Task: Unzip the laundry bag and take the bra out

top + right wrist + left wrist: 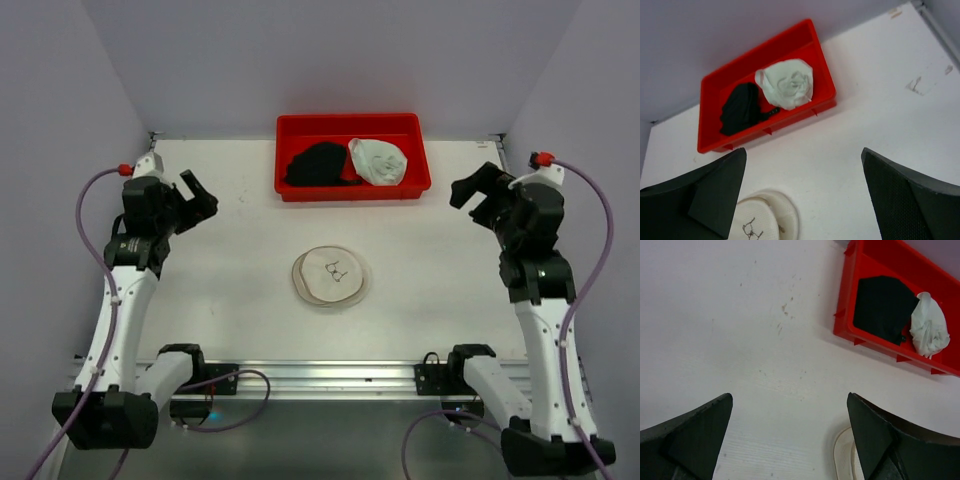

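Top external view: left gripper (200,192) and right gripper (470,181) gape wide (holding nothing).

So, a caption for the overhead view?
Left gripper and right gripper, open, flank the laundry bag; black bra and white cup lie in the red tray.

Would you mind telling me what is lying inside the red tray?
A black bra and a crumpled whitish item lie side by side in the red tray; the floor beneath them is covered.
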{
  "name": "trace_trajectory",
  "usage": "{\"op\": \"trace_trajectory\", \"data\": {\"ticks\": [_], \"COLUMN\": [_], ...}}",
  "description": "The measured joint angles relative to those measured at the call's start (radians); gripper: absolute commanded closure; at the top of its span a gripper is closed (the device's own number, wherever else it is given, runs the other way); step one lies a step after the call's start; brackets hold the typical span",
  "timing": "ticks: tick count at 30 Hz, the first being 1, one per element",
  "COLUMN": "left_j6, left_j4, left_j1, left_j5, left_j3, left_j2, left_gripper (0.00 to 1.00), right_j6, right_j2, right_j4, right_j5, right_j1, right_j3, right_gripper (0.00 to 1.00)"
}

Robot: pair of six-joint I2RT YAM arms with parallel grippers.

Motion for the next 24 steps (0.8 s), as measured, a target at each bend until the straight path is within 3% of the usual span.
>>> {"op": "trace_trajectory", "data": {"ticks": [6, 12, 24], "left_j6": [0.105, 0.162, 0.192], "left_j4": [-0.126, -0.190, -0.301], "left_j1": [0.004, 0.004, -0.041], "left_j5": [-0.048, -0.078, -0.180], "left_j3": [0.234, 0.416, 0.483], "left_j2": [-0.124, -0.262, -0.413], "left_gripper": [0.00, 0.00, 0.00], "right_j6": [-0.045, -0.084, -0.134], "right_j2": [-0.256, -0.421, -0.602], "right_j4": [-0.044, -0.049, -0.048], "right_j5": [0.055, 0.011, -0.054], "right_j1": [0.005, 0.005, 0.077], "right_j3": [0.061, 0.100, 0.051], "right_gripper": [0.01, 0.01, 0.01]}}
